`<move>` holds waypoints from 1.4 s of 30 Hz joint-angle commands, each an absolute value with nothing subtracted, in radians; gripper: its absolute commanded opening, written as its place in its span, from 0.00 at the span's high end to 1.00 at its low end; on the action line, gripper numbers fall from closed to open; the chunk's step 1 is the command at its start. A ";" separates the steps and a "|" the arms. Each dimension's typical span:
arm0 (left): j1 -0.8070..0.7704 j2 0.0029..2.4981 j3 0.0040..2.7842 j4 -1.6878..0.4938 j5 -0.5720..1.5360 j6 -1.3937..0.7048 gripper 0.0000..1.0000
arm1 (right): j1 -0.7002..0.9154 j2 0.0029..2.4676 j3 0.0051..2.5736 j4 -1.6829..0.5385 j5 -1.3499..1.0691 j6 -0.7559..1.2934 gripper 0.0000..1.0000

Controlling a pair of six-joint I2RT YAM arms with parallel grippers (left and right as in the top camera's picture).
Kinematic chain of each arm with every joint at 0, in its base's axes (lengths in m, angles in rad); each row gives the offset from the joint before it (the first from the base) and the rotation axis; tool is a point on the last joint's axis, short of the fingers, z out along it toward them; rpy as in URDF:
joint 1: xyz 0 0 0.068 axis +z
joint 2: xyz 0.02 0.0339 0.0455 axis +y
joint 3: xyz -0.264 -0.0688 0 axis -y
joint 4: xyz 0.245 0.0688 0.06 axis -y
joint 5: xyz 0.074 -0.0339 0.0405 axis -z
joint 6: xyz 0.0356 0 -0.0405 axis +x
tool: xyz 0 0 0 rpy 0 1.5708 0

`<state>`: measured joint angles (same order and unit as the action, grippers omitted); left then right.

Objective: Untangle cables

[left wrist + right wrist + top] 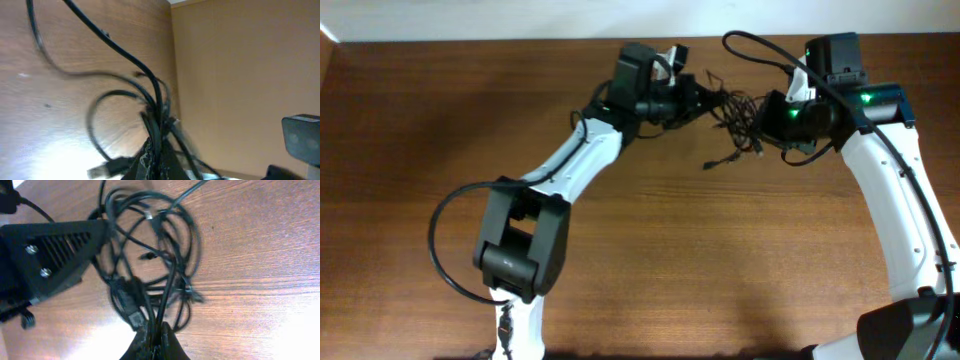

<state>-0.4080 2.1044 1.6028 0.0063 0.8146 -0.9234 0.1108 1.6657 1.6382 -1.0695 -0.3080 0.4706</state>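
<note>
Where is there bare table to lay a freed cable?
The table is bare in front of the cables, between left arm and right arm, and outside the left arm. Crowded at the back, where left gripper and right gripper pinch them.

Left wrist view:
- left hand (156,162) cut off by the lower edge; only its dark finger ends show, pressed together on the thin black cords (150,107)
- cords smeared by blur; cannot tell which strand is pinched
- silver-tipped plug (102,171) blurred, partly cut by the lower edge
- dark grey block (302,137) at the right edge, cut off; cannot tell what it is

Right wrist view:
- right hand (156,342) also cut by the lower edge
- black plug body (131,311) blurred

Overhead view:
- cords too small to count the strands
- fingertips of both hands hidden among them
</note>
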 commanded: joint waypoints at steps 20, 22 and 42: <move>-0.029 1.592 1.609 -0.516 0.297 -0.218 1.00 | -0.139 1.792 1.659 -1.240 -0.189 0.290 0.96; -0.034 1.593 1.609 -0.555 0.335 -0.218 1.00 | -0.159 1.792 1.659 -1.234 -0.376 0.178 0.95; -0.199 1.594 1.609 -0.596 0.476 -0.355 1.00 | 0.232 1.791 1.663 -0.755 -0.759 0.389 0.33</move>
<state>-0.1825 1.6184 1.5841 -0.6018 0.4488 -0.3298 0.1867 1.7992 1.6592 -0.7937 -0.8333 0.2371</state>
